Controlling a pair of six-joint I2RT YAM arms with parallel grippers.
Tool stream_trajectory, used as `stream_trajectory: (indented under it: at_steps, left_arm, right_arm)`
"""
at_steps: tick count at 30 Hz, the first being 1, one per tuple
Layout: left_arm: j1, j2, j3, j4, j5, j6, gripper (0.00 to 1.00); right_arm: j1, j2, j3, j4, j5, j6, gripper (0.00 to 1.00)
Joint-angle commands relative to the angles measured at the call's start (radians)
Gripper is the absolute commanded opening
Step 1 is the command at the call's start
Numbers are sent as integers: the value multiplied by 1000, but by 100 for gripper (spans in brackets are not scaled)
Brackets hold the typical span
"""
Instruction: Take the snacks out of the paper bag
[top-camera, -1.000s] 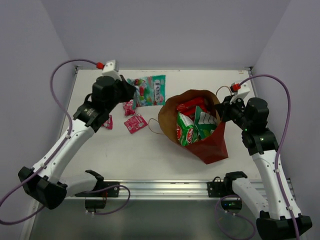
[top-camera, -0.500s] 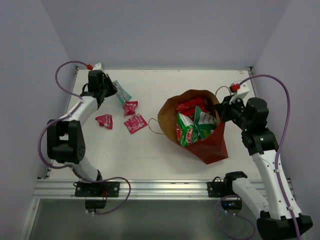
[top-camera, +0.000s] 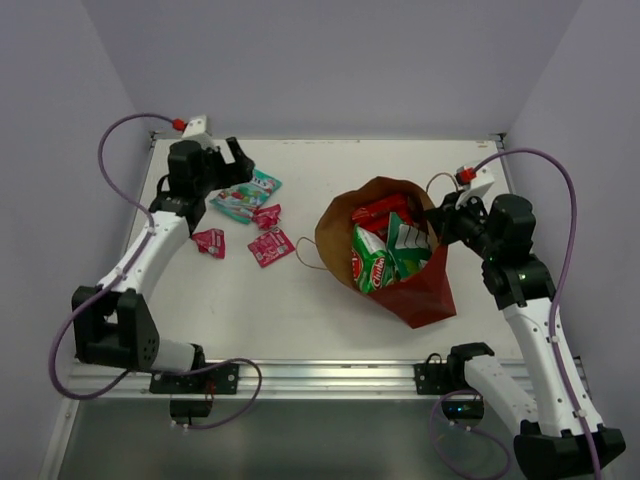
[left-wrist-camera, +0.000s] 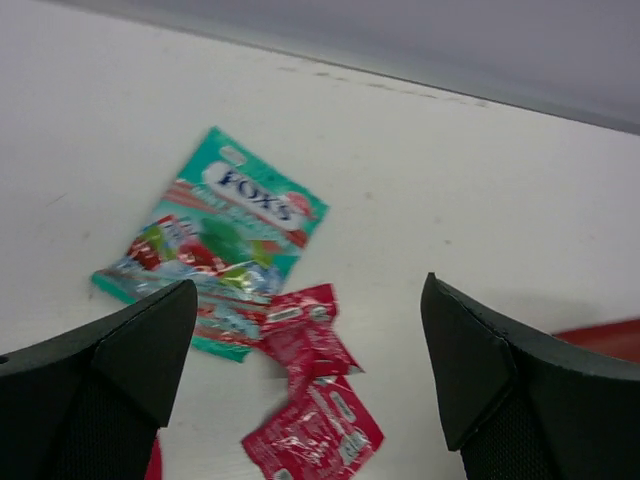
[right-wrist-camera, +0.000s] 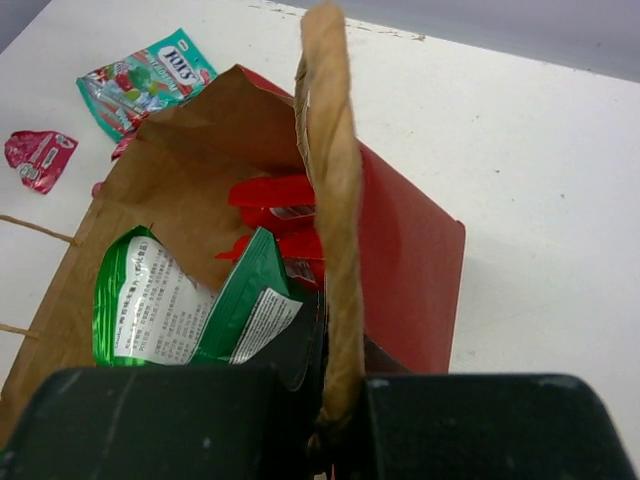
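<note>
While snacks crowd the bag, right jaws pinch its handle, left jaws gape.

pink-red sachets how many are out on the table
3, all left of the paper bag: left sachet farthest from it, upper sachet against the teal pouch, lower sachet nearest the bag. More may hide inside.

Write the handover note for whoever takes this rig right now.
Left gripper: open, empty, over the teal Fox's pouch.
Right gripper: shut on the twisted handle of the paper bag.
Done: the pouch and three pink-red sachets lie on the table, far left.
Left: two green chip bags and the red bags are inside the paper bag; take them out.
</note>
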Motion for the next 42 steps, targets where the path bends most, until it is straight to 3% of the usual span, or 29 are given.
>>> stream_trajectory:
  at_steps: [1, 7, 14, 20, 26, 31, 37, 40, 42]
  left_arm:
    - [-180, -141, 54, -30, 74, 140, 100]
    - [-533, -163, 98, -86, 149, 351, 98]
    - [-729, -74, 134, -112, 87, 427, 89]
    - [-786, 4, 166, -107, 67, 475, 79]
    - [-835, 35, 146, -60, -2, 385, 78]
    - [-852, -32, 59, 17, -143, 267, 77]
    - [-852, -163, 45, -19, -328, 191, 77]
    - [-854, -198, 101, -88, -308, 197, 77]
    - [-854, -209, 134, -121, -222, 185, 77]
  right_arm:
    - [12, -3, 50, 106, -106, -24, 0]
    - [21, 42, 104, 34, -258, -128, 0]
    - [30, 82, 178, -87, -398, -251, 0]
    - [33, 77, 210, -132, -426, -285, 0]
    - [33, 89, 202, -103, -390, -233, 0]
    - [33, 103, 199, -51, -347, -150, 0]
    - [33, 115, 189, 22, -243, -40, 0]
    - [33, 121, 186, 34, -191, -10, 0]
    - [33, 128, 182, 40, -168, -1, 0]
